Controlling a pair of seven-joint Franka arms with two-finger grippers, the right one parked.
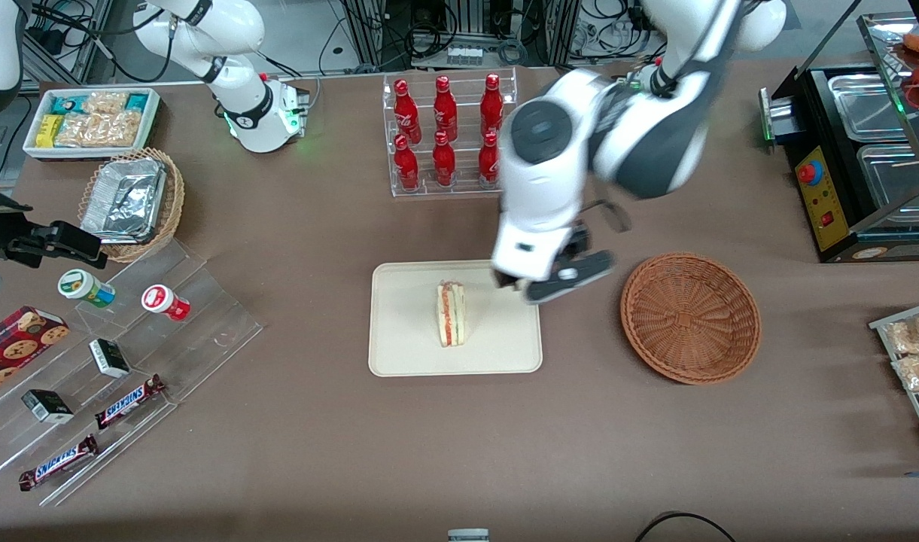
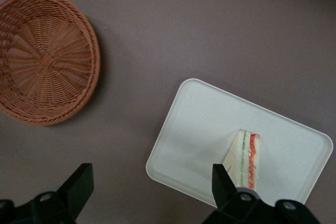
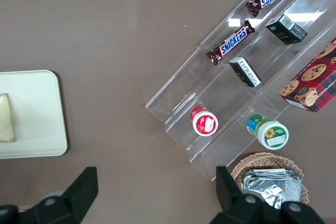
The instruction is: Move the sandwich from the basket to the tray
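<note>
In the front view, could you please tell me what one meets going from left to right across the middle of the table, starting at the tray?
Tray → sandwich standing on it → the working arm's gripper, jaws open, above the tray's edge → empty basket.

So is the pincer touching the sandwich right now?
Apart. In the left wrist view the pincer hangs open above the table, with bare tray showing around the sandwich, which neither finger holds.

Left arm bent; end effector (image 1: pixel 538 282) raised, fingers spread apart.
</note>
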